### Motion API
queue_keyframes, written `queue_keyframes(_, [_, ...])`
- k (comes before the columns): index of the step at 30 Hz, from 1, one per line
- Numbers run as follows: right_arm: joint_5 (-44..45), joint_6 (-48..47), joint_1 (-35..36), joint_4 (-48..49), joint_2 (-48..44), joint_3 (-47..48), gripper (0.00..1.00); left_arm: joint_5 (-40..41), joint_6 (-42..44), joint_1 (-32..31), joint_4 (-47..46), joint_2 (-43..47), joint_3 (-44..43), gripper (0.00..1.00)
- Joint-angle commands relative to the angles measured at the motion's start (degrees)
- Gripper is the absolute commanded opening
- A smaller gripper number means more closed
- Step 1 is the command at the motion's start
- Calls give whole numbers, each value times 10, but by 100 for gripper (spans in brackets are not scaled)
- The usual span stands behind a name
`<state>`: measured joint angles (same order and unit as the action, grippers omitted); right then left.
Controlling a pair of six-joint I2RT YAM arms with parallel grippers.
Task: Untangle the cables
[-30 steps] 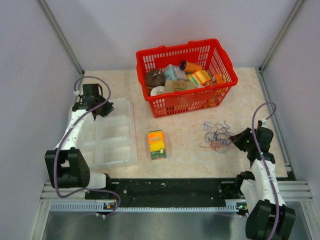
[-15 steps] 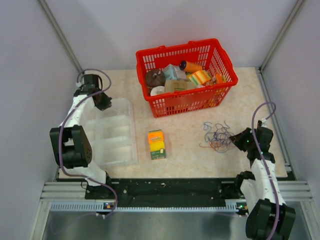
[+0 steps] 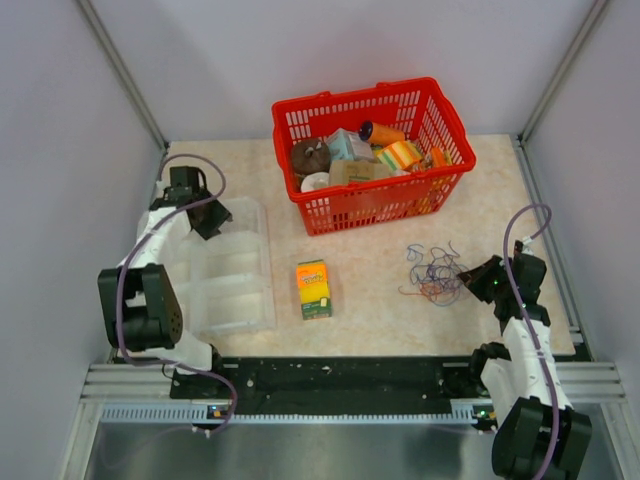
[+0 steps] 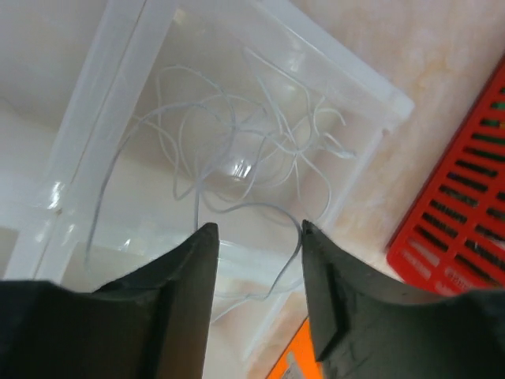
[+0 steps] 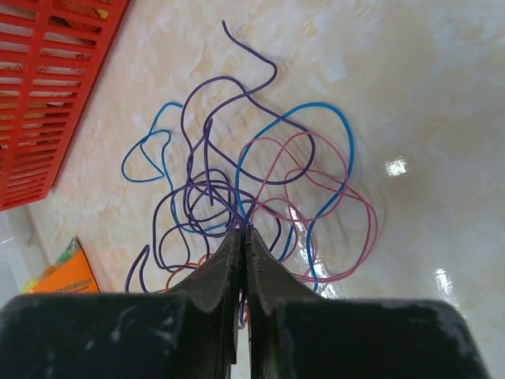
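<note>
The left arm [image 3: 152, 240] and right arm [image 3: 522, 350] are built of white links and black joints. A lilac hose [image 3: 118, 300] is looped along each. The left tool [image 4: 256, 233] and right tool [image 5: 243, 233] are fitted with black fingers [image 4: 185, 300], the right's flecked white.

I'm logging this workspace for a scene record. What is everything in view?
cables: one tangle of several strands, purple, blue, pink, a little orange; table, right of centre.
white wire: one loose coil, white; inside a compartment of the clear tray.
clear tray: one, transparent, compartmented; left side.
basket: one, red; back centre, holding mixed goods.
small box: one, orange, yellow, green; centre.
table: one, beige marbled.
left fingers: two, black; open above the tray.
right fingers: two, black; closed on the cables.
</note>
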<state>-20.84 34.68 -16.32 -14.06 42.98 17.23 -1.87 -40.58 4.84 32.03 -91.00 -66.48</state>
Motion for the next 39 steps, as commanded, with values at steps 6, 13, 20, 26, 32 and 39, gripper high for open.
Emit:
queue_keyframes(6, [-7, 0, -5, 30, -4, -8, 2, -43, 20, -5, 0, 140, 46, 75])
queue_keyframes(13, [-9, 0, -4, 31, -4, -8, 2, -147, -44, -9, -70, 226, 177, 76])
queue_keyframes(20, [-13, 1, -5, 31, -4, -11, 2, -167, -135, 9, -200, 286, 296, 84])
queue_keyframes(26, [-13, 2, -5, 31, -10, -11, 2, -205, -173, 73, -271, 268, 339, 91])
queue_keyframes(32, [-11, 2, -5, 32, -6, -11, 2, -182, -148, 91, -276, 225, 312, 86])
queue_keyframes(39, [-10, 2, -4, 33, -5, -12, 2, -200, -165, 91, -316, 168, 296, 57])
